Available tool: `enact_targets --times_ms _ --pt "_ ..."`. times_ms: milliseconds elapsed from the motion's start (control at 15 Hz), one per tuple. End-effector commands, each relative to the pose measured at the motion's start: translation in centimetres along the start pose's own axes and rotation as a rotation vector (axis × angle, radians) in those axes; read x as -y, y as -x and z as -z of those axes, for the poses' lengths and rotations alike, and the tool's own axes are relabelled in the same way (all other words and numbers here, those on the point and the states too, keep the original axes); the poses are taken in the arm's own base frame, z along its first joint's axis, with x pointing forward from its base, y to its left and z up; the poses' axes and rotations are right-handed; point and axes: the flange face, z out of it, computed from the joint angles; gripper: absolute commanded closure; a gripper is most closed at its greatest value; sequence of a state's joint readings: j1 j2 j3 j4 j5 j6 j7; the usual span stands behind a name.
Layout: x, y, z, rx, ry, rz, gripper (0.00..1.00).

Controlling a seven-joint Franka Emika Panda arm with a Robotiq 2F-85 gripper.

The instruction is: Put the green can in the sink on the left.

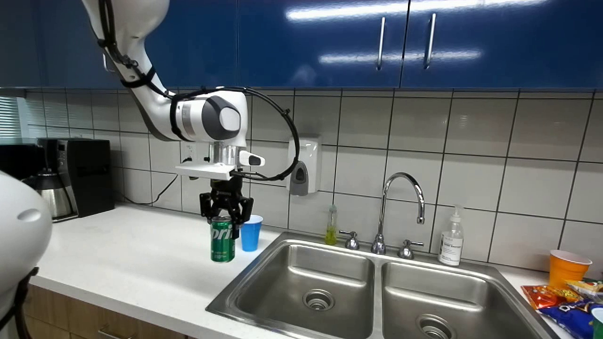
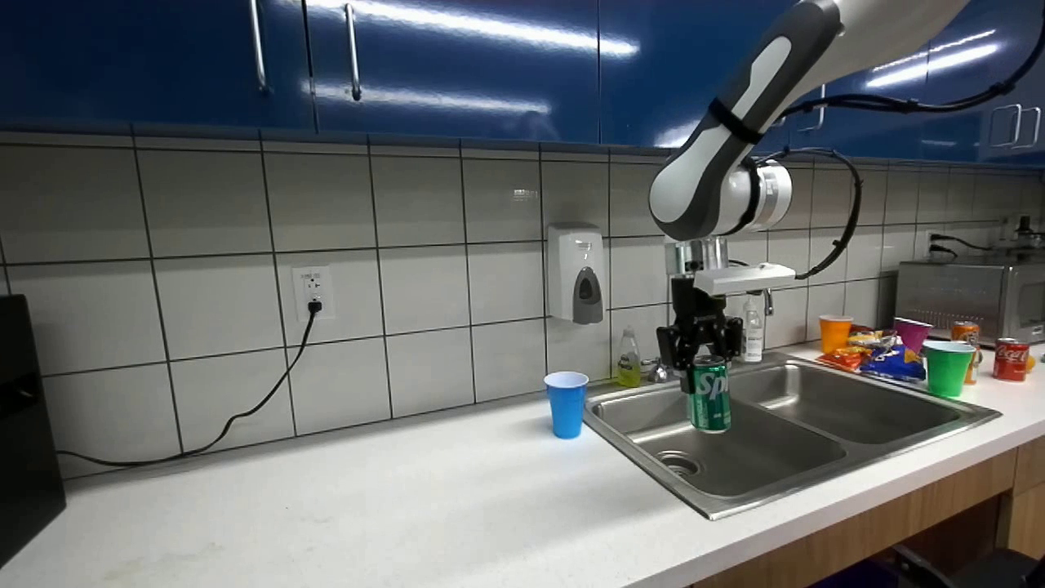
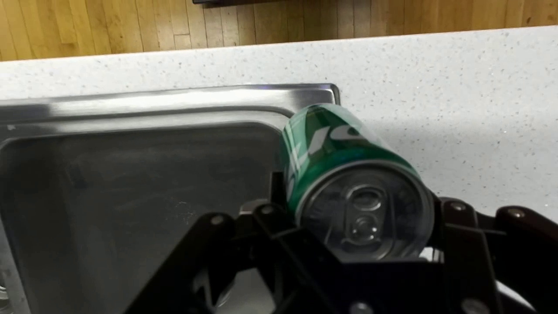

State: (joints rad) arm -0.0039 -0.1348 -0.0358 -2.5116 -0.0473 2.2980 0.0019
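Observation:
The green can [image 1: 222, 245], lettered in white, hangs upright below my gripper [image 1: 223, 227], whose fingers are shut on its upper sides. Seen from above in the wrist view, the can's silvery top [image 3: 366, 209] lies between the two black fingers [image 3: 277, 192]. The sink on the left is the left basin [image 1: 278, 301] of a steel double sink. In the wrist view the can [image 3: 322, 135] overlaps the basin's corner rim [image 3: 305, 93]; in an exterior view the can [image 2: 709, 408] shows in front of that basin. Its exact height above the counter is hard to tell.
A blue cup [image 1: 251, 234] stands on the counter near the sink's edge, close to the can. The faucet [image 1: 384, 207] rises behind the basins, with a yellow soap bottle [image 1: 331, 226] beside it. Snack bags [image 2: 890, 359] and a green cup [image 2: 947, 371] stand past the sink.

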Motion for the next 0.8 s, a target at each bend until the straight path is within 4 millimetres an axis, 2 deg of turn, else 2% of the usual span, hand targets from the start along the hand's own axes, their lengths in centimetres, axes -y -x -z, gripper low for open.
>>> enact_targets --times_ms 0,733 --pt "-2.6 0.7 0.3 -0.003 0.029 -0.058 0.61" --pt "-9.1 -0.3 -2.2 -0.005 0.06 -0.186 0.61"
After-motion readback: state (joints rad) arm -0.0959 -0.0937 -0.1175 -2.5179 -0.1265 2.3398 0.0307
